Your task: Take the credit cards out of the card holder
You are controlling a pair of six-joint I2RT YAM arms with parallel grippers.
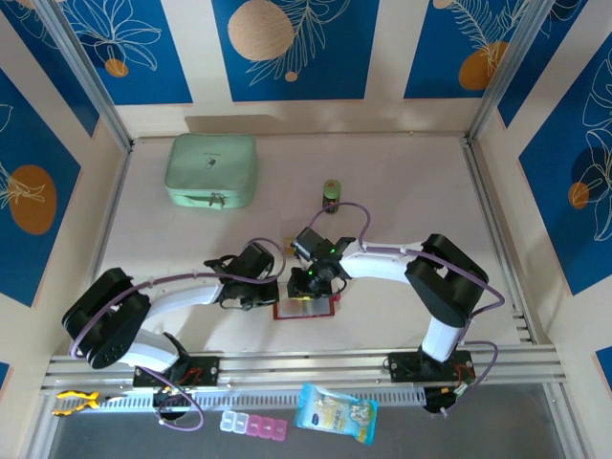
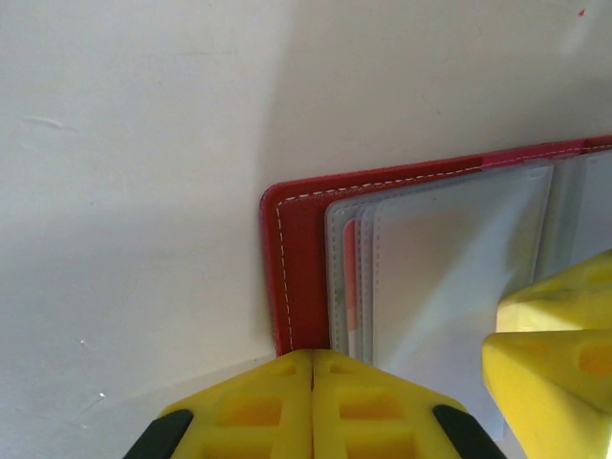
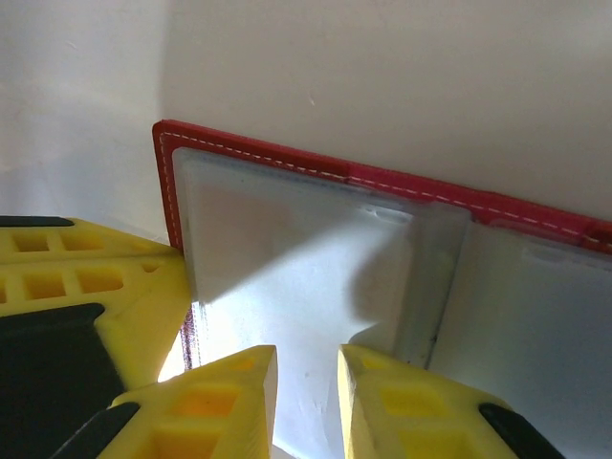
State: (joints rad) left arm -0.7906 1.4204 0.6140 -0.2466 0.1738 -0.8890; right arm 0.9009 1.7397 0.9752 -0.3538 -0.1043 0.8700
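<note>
on your table (image 1: pixel 402 191) the card holder (image 1: pixel 290 312) lies open toward 6 o'clock. your left gripper (image 2: pixel 313 368) sits closed at its 9 o'clock edge. your right gripper (image 3: pixel 306 373) stands narrowly parted over the clear sleeves (image 3: pixel 287 249); you can't tell if it pinches anything.

From above, my arms (image 1: pixel 378 260) cover most of the card holder (image 1: pixel 308 312), leaving a red strip mid-frame. My left gripper (image 2: pixel 313 378) hides its bottom corner, and it runs off the frame's right edge. Above my right gripper (image 3: pixel 306 373), glare whitens the sleeves (image 3: pixel 287 249); I cannot tell their contents.
</note>
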